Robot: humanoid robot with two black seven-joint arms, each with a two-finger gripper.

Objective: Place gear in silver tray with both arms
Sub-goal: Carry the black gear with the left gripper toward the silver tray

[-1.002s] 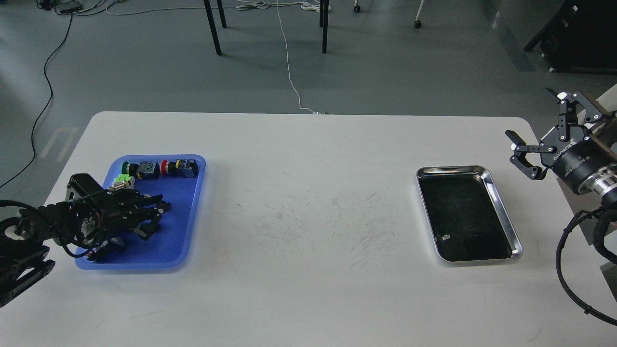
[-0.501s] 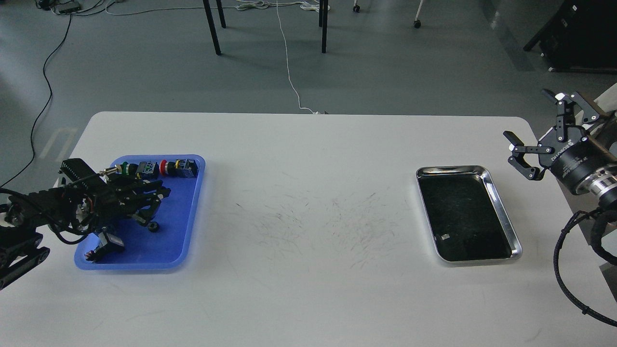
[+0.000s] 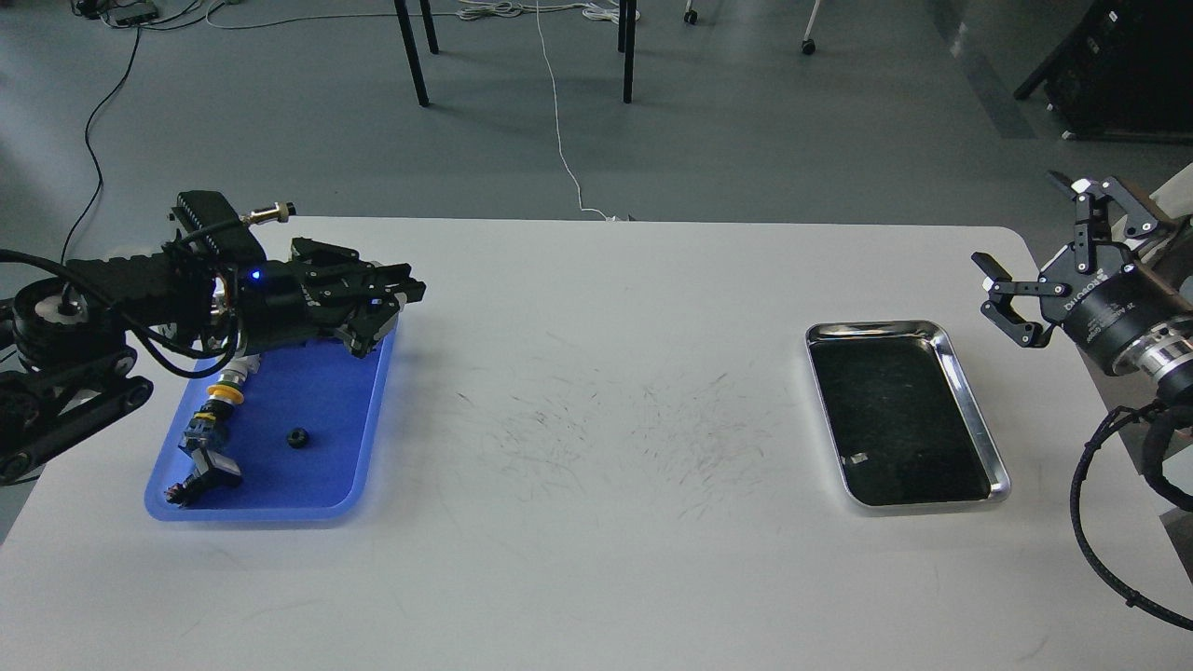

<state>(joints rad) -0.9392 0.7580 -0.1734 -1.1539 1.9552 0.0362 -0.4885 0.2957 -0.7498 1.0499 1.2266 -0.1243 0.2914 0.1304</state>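
My tabletop point(image 3: 596, 559) looks like a smooth, matt white laminate, scuffed with fine dark scratches around its middle. At 3 o'clock, the silver tray point(image 3: 969, 401) is polished metal: bright mirror rim, dark glossy bottom. At 9 o'clock, the blue tray point(image 3: 308, 494) reads as smooth plastic with a soft sheen. A small black gear point(image 3: 297, 436) on it looks dull. My right gripper point(image 3: 1030, 252) is matt black, with a shiny metal wrist ring point(image 3: 1156, 359). My left gripper point(image 3: 396, 303) looks matt black too.

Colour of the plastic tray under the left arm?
Blue; the rectangular plastic tray shows clearly in the head view, beneath the left gripper.
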